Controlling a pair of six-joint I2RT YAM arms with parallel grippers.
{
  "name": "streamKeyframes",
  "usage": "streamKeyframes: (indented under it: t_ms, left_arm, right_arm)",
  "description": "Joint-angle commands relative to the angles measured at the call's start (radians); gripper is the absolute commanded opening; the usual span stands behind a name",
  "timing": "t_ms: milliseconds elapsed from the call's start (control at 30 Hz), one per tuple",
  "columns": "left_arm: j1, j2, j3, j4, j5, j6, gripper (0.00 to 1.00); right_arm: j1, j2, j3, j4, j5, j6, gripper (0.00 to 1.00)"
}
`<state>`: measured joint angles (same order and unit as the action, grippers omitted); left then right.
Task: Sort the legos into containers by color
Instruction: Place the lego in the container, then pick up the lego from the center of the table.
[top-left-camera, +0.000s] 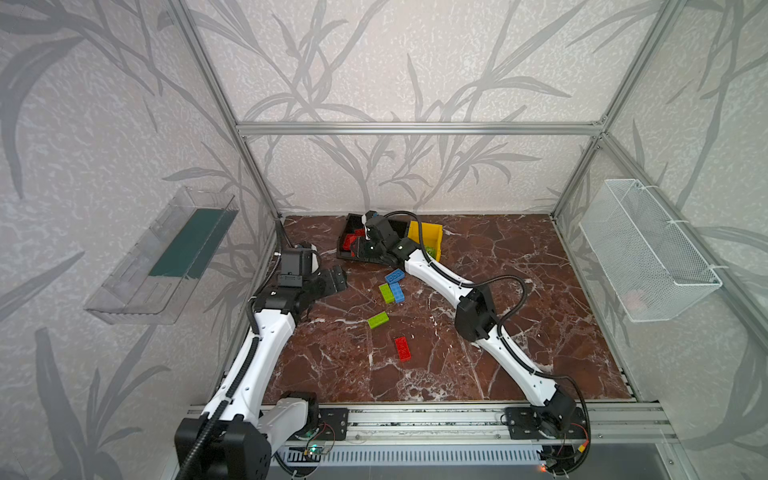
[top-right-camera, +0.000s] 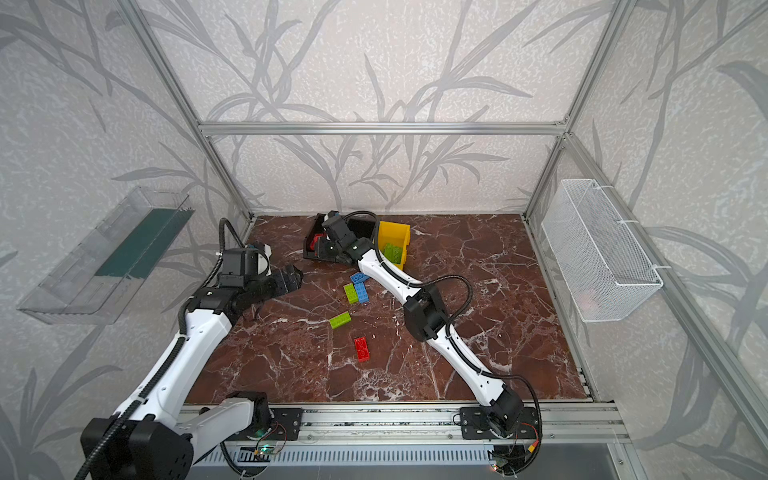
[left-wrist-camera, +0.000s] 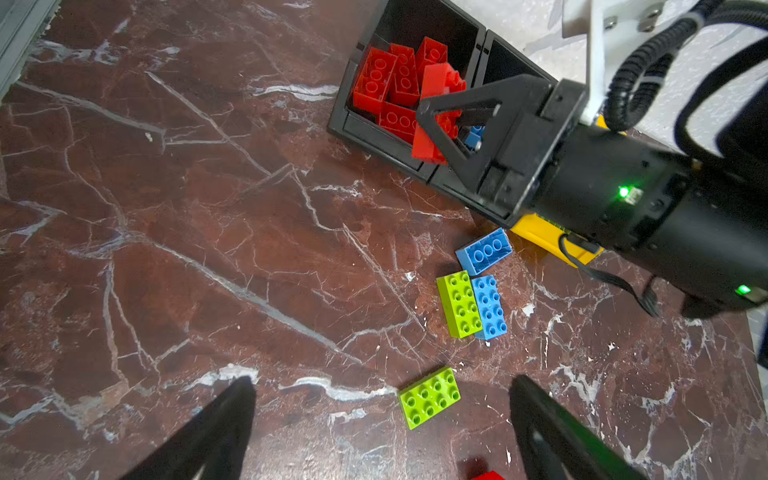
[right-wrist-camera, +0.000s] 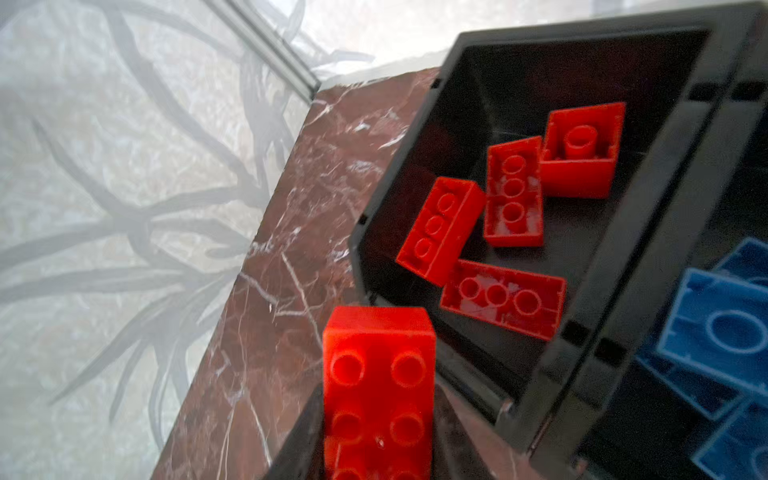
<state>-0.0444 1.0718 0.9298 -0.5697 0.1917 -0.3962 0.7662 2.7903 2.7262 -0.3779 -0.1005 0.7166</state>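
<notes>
While the right gripper (left-wrist-camera: 438, 124) is clamped on a red brick (right-wrist-camera: 377, 374), that brick is held just above the near rim of the outer black bin (right-wrist-camera: 561, 66), with its studs turned toward the wrist camera. At least 4 red bricks (right-wrist-camera: 513, 191) are seen lying in that bin, hollow sides up. The middle black bin (left-wrist-camera: 505, 62) is set against it, and blue bricks (right-wrist-camera: 723, 332) are seen inside. The yellow bin (top-left-camera: 432, 232) is placed next in the row, with green bricks (top-right-camera: 392, 251) in it. All 3 bins are lined up along the rear edge of the tabletop (top-left-camera: 519, 332), left of its middle.

5 loose bricks are scattered near the tabletop's centre:
- A blue brick lying upside down (top-left-camera: 395, 276) is seen just in front of the bins.
- A green brick (top-left-camera: 385, 293) and a flat blue brick (top-left-camera: 398, 293) are laid touching, side by side.
- A lone green brick (top-left-camera: 378, 320) is placed nearer the front edge.
- A loose red brick (top-left-camera: 402, 348) is set nearest the front edge, apart from the rest.

The left gripper (top-left-camera: 336, 280) is held wide open near the tabletop's left edge — nothing is gripped. Its fingers (left-wrist-camera: 224, 419) are seen well apart over bare marble.
</notes>
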Motion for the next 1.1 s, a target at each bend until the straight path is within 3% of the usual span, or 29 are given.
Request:
streamKeyframes:
  t_ms: [0, 133, 300, 433, 667, 900, 1067]
  left_arm:
    - [0.005, -0.023, -0.018, -0.037, -0.016, 0.005, 0.96]
    - [0.005, -0.024, -0.02, -0.038, -0.021, 0.003, 0.97]
    - [0.005, -0.029, -0.019, -0.043, -0.022, -0.005, 0.97]
    - [0.005, -0.03, -0.023, -0.038, -0.013, -0.018, 0.97]
    - [-0.019, -0.013, -0.008, -0.04, -0.002, 0.014, 1.0]
    - [-0.184, 0.122, 0.045, -0.049, -0.091, 0.055, 0.99]
    - [-0.276, 0.278, 0.083, 0.012, -0.116, -0.059, 0.98]
  right_arm:
    - [-0.027, 0.026, 0.026, 0.127, 0.06, 0.163, 0.37]
    - [-0.037, 0.058, 0.053, 0.159, 0.077, 0.207, 0.54]
    - [-0.054, 0.052, 0.063, 0.158, 0.04, 0.247, 0.83]
    - [-0.068, -0.015, -0.003, 0.171, -0.004, 0.234, 0.86]
    - [-0.068, -0.258, -0.115, 0.116, -0.067, -0.016, 0.85]
    - [-0.091, -0.751, -0.695, 0.19, 0.026, -0.28, 0.82]
    - [-0.146, -1.063, -1.079, 0.151, 0.127, -0.395, 0.8]
